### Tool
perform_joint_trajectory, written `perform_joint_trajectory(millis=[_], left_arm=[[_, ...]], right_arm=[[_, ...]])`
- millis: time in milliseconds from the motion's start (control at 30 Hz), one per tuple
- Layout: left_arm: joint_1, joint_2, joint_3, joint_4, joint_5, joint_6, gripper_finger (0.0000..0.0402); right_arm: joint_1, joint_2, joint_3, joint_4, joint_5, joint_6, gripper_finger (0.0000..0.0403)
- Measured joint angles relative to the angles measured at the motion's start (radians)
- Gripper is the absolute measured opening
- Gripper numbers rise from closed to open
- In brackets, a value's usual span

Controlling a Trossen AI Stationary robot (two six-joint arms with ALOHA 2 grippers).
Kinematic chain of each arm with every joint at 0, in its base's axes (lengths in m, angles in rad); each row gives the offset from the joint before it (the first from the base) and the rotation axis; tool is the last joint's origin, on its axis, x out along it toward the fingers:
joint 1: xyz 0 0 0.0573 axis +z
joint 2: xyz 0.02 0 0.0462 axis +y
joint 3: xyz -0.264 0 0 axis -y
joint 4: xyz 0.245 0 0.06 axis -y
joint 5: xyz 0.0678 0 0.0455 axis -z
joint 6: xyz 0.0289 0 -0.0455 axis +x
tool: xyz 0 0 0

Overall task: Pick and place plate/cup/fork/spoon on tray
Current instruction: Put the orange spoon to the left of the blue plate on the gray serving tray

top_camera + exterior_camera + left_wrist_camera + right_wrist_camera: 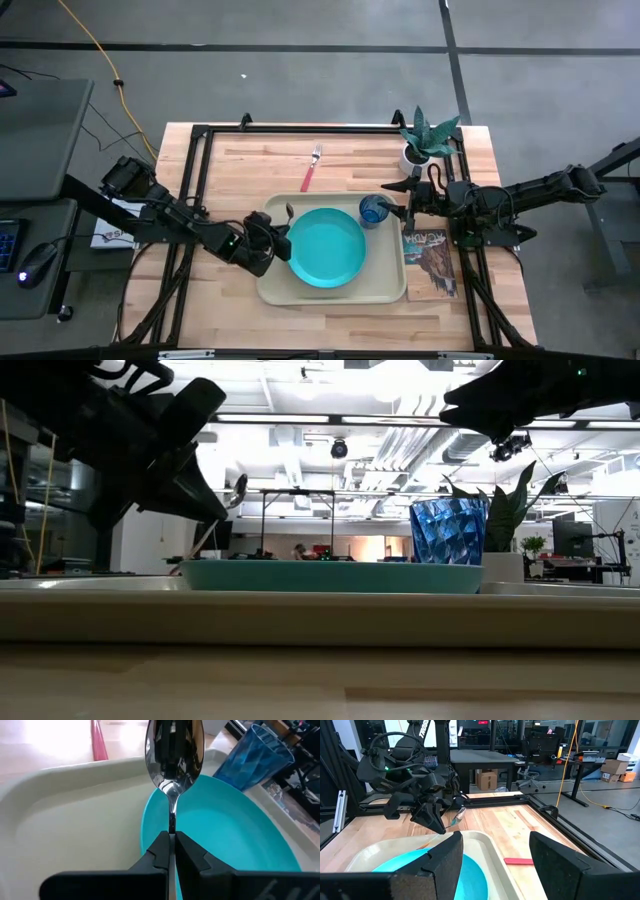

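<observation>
Spoon (pixel 174 757) in left tool (pixel 171 851) (pinched shut) over tray (pixel 75 815).

Both my arms are matte black, built of chunky jointed segments with loose black cables looped along them. A small green light glows on the left arm's wrist housing. The left end effector (pixel 171 851) has two slim, wedge-shaped black fingers; the right end effector (pixel 495 865) carries the same slim, wedge-shaped black fingers (pixel 440 865)

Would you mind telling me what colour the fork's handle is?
Red-pink; the fork lies on the bare table beyond the tray, clearest in the high view.
</observation>
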Motion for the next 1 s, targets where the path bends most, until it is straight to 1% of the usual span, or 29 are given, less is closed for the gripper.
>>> perform_joint_trajectory(millis=[100, 167, 267, 367, 433, 500, 567, 633, 733, 800, 867, 1000], left_arm=[[0.0, 0.0, 0.0, -0.015, -0.001, 0.034, 0.0], [-0.006, -0.01, 0.0, -0.06, -0.01, 0.045, 0.0], [-0.027, -0.055, 0.0, -0.144, -0.014, -0.023, 0.0], [-0.043, -0.083, 0.0, -0.231, 0.043, -0.117, 0.0], [-0.044, -0.089, 0.0, -0.245, 0.113, -0.177, 0.0], [-0.039, -0.088, 0.0, -0.227, 0.195, -0.212, 0.0], [-0.025, -0.069, 0.002, -0.168, 0.268, -0.221, 0.0], [-0.013, -0.051, 0.012, -0.155, 0.318, -0.216, 0.0], [-0.001, -0.019, 0.036, -0.158, 0.346, -0.196, 0.0], [0.0, -0.004, 0.044, -0.204, 0.367, -0.2, 0.0], [-0.01, -0.003, 0.047, -0.265, 0.374, -0.243, 0.0], [-0.042, -0.004, 0.047, -0.398, 0.341, -0.391, 0.0]], right_arm=[[0.0, 0.0, 0.0, 0.0, 0.0, 0.0, 0.022], [0.0, 0.0, 0.0, -0.001, 0.0, 0.0, 0.022], [0.0, 0.0, 0.0, -0.009, 0.0, 0.0, 0.022], [0.0, 0.0, 0.0, -0.015, 0.0, 0.0, 0.022], [0.0, 0.0, 0.0, -0.015, 0.0, 0.0, 0.022], [0.0, 0.0, 0.0, -0.015, 0.0, 0.0, 0.022], [0.0, 0.0, 0.0, -0.015, 0.0, 0.004, 0.022], [0.0, 0.0, 0.0, -0.014, 0.0, 0.004, 0.022], [0.0, 0.0, 0.0, -0.014, 0.0, 0.004, 0.022], [0.0, 0.0, 0.0, -0.021, 0.0, 0.005, 0.022], [0.0, 0.0, 0.0, -0.023, 0.0, 0.006, 0.022], [0.0, 0.0, 0.0, -0.025, 0.0, 0.006, 0.022]])
